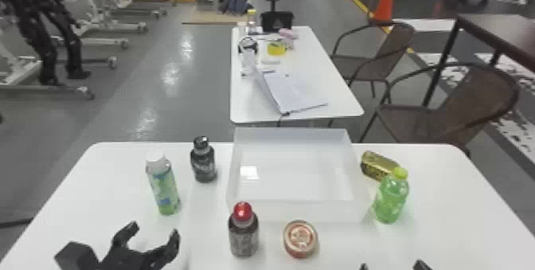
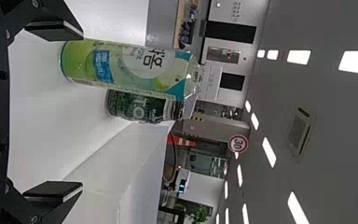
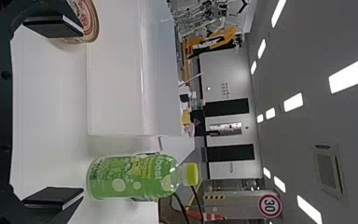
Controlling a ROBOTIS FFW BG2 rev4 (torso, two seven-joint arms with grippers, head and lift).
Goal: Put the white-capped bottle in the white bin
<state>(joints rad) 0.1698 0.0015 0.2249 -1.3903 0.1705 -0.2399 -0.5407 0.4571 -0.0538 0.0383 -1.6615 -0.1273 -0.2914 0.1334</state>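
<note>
Left hand [image 1: 153,229] spread beside the white-capped bottle [image 1: 163,187]

Its fingers are apart and hold nothing, presumably to leave room for the bottle's body. The bottle stands upright on the table [image 1: 99,185], left of the white bin [image 1: 298,211], so the left arm suits the job. A black-capped dark bottle [image 1: 204,165] stands between bottle and bin, which likely calls for a lift over it. The right hand [image 1: 392,266], also spread, is at the near edge.

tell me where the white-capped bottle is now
In the head view, the white-capped bottle stands on the left of the table, just left of the black-capped bottle.
</note>
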